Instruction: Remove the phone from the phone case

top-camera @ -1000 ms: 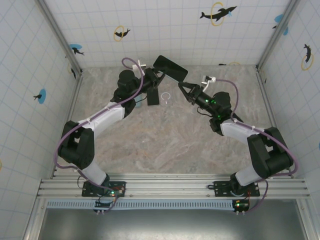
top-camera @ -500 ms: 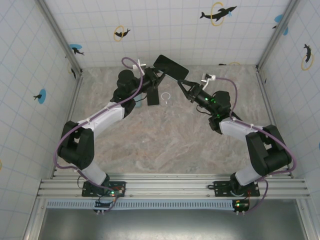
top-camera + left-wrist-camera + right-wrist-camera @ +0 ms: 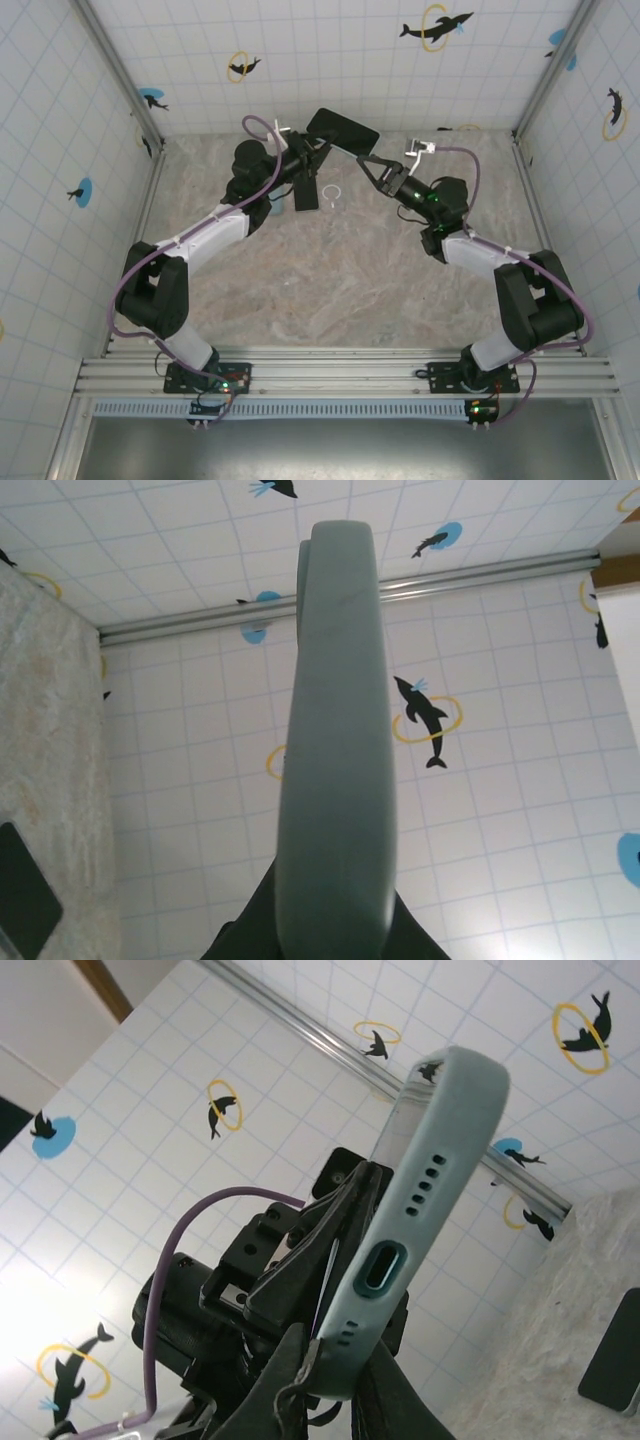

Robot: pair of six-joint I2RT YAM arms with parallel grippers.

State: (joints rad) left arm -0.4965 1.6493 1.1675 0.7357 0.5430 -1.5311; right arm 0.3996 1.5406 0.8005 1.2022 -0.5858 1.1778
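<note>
**Three Cameras, One Shared Phone Case**

The top camera looks down from above and behind the arm bases onto the whole table. Each wrist camera sits very close to the phone case, tilted up toward the tiled walls. The left looks along its long edge, the right at its port end. All three views share the case.

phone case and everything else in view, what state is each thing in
phone case, lifted off the table, phone inside, gripped at both ends
left gripper, shut on the phone case
right gripper, shut on the port end of the phone case
black flat object, lying on the table, untouched
white ring, lying loose on the table
</note>
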